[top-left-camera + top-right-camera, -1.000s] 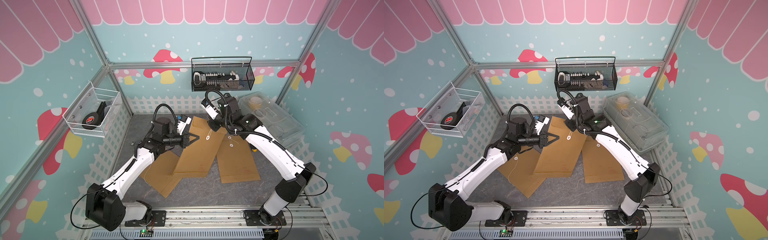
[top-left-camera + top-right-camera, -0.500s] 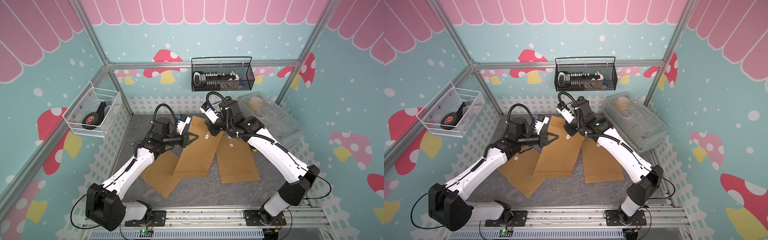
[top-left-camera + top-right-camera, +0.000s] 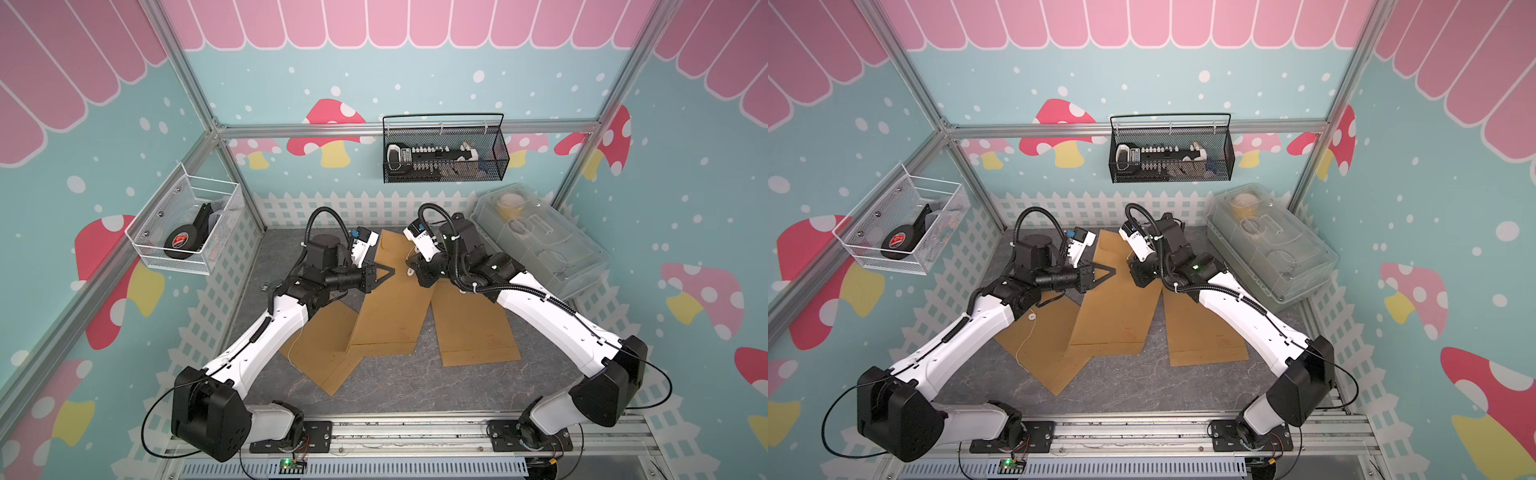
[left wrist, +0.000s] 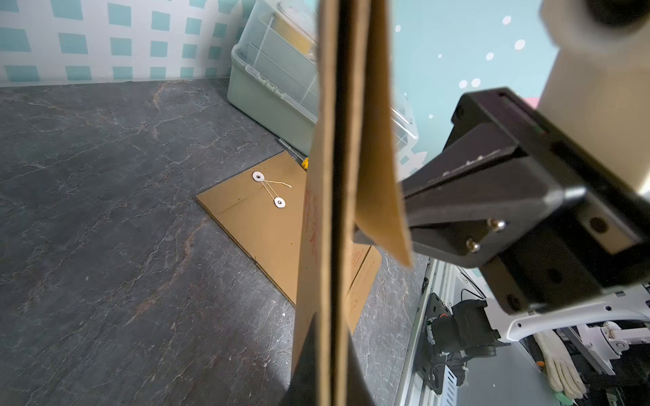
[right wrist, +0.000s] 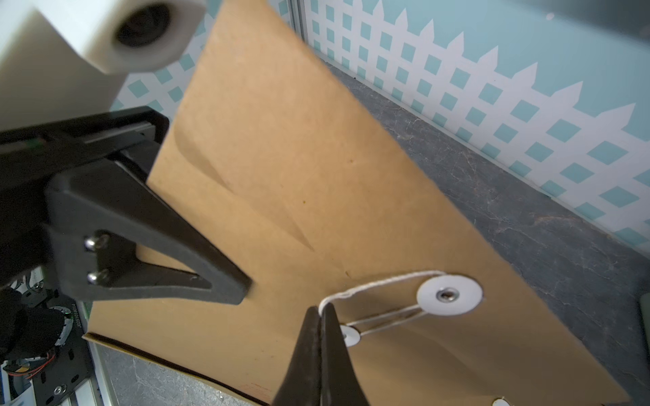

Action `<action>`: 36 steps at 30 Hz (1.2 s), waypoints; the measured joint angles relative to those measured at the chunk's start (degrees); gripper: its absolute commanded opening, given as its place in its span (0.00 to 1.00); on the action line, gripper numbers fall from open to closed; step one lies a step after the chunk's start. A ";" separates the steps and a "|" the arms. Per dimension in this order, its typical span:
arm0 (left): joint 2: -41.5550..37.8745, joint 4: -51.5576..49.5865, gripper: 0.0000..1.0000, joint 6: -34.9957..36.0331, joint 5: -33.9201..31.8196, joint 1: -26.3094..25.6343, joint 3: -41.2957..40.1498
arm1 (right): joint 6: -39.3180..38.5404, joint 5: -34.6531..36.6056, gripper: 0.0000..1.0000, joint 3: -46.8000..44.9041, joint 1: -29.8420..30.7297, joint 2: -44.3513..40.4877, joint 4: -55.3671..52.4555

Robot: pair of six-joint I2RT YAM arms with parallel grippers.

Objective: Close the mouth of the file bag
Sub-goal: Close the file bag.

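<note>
Grey marbled worktop (image 3: 390, 390), mushroom-print walls. File bag (image 3: 390, 316), frame centre, mouth end raised: light kraft paper, stiffish, creases. Left hand (image 3: 390, 272) clamps its edge; right hand (image 5: 322, 311) pinches the thin string (image 5: 380, 279) beside the disc (image 5: 448, 294), probably taut.

file bag (image 4: 323, 158) cut off at both ends in the left wrist view; its red print (image 3: 401, 331) illegibly small
</note>
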 measured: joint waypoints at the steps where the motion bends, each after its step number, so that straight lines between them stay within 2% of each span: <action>1: 0.00 0.00 0.00 -0.13 -0.04 0.04 0.00 | 0.81 -0.02 0.00 -1.57 0.00 -0.50 1.07; 7: 0.00 -0.04 0.00 -0.39 -0.15 0.11 0.00 | 4.42 -0.42 0.00 -7.89 -0.24 -1.79 6.71; 20: 0.00 -0.04 0.00 -0.61 -0.15 0.31 0.00 | 7.69 -2.56 0.00 -14.60 -2.49 -3.91 14.29; 36: 0.00 0.00 0.00 -1.31 -0.15 0.33 0.00 | 10.54 -3.17 0.11 -23.56 -3.61 -5.33 26.88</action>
